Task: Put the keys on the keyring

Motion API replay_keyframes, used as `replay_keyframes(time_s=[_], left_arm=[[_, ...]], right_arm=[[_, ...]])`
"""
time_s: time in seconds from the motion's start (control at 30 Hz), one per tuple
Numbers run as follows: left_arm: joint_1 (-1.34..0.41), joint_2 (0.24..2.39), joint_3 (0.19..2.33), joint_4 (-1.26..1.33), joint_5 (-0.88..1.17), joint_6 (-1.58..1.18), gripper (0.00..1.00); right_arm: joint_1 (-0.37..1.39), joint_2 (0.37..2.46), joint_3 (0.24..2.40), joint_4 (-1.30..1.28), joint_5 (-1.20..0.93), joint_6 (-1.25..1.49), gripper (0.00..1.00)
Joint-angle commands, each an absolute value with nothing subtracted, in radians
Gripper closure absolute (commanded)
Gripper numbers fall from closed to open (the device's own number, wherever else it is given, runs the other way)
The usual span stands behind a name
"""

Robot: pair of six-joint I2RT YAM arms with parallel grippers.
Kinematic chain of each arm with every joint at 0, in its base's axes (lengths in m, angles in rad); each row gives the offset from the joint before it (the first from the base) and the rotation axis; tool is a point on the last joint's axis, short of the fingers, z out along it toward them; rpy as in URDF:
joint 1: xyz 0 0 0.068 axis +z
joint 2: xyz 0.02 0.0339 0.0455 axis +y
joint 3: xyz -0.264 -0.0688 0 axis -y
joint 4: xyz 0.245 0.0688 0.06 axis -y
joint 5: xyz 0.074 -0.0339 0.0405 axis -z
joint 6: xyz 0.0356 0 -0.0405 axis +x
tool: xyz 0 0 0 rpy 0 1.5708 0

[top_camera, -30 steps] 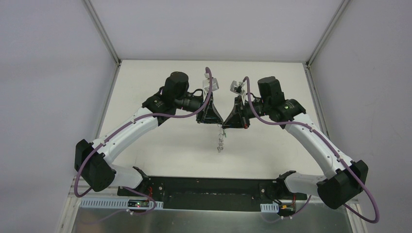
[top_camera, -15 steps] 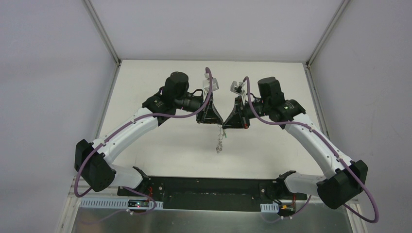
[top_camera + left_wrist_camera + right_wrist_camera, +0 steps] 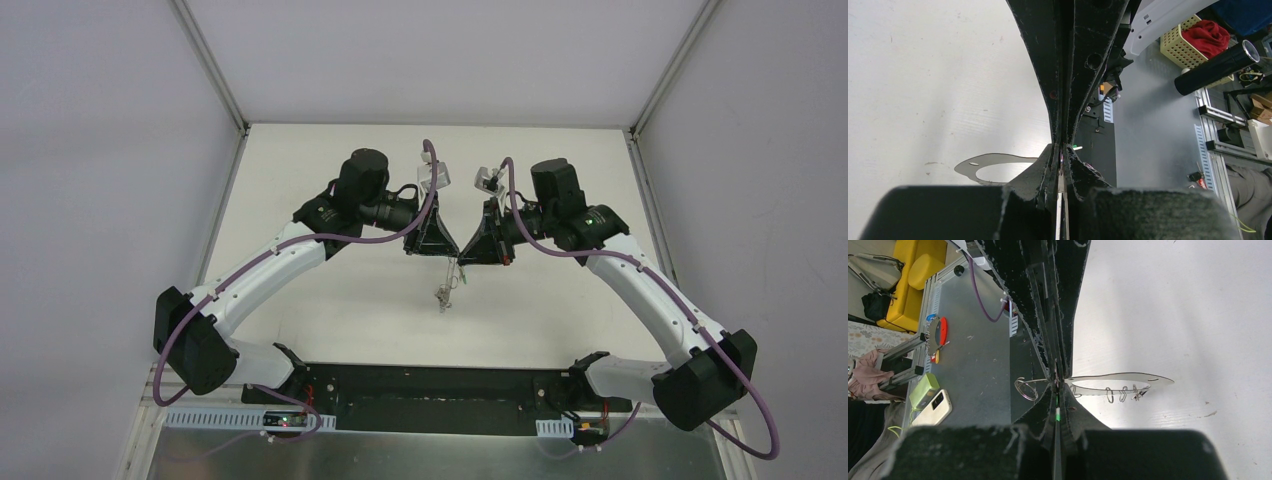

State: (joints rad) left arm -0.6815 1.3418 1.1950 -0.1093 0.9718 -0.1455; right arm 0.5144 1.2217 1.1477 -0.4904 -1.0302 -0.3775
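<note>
- The left gripper (image 3: pixel 1063 146) is clenched, with a thin silver sliver of the large silver wire keyring (image 3: pixel 443 292) pinched between its black fingers.
- The right gripper (image 3: pixel 1055 382) is also clamped tight. A green sliver shows in the seam, the head of the tiny silver key with a bright green plastic head (image 3: pixel 1057 414).
- The two grippers meet tip to tip above the middle of the white table (image 3: pixel 350 300).
- The keyring dangles just below that meeting point, off the surface.
- In the right wrist view a small wire loop juts beside the fingers, and the grey loop of the keyring hangs above the table.
</note>
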Motion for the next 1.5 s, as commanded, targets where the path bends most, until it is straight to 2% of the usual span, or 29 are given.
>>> replay_keyframes(time_s=[0.0, 0.07, 0.23, 0.43, 0.77, 1.47], left_arm=[[-0.690, 1.344, 1.202, -0.079, 1.014, -0.151, 0.95], [-0.690, 1.345, 1.202, -0.079, 1.013, -0.151, 1.00], [-0.690, 1.342, 1.209, -0.107, 0.990, -0.146, 1.00], [-0.690, 1.326, 1.226, -0.123, 0.937, -0.174, 1.00], [-0.690, 1.304, 1.184, -0.003, 0.972, -0.278, 1.00], [-0.690, 1.283, 1.155, 0.073, 1.034, -0.298, 1.00]], right_arm=[[0.509, 1.195, 1.156, -0.443, -1.067, -0.368, 1.00], [0.509, 1.197, 1.160, -0.443, -1.069, -0.366, 1.00], [0.505, 1.199, 1.163, -0.438, -1.069, -0.356, 1.00], [0.447, 1.150, 1.093, -0.297, -1.138, -0.237, 0.83], [0.414, 1.120, 1.035, -0.229, -1.206, -0.185, 0.70], [0.404, 1.120, 1.020, -0.248, -1.181, -0.234, 0.69]])
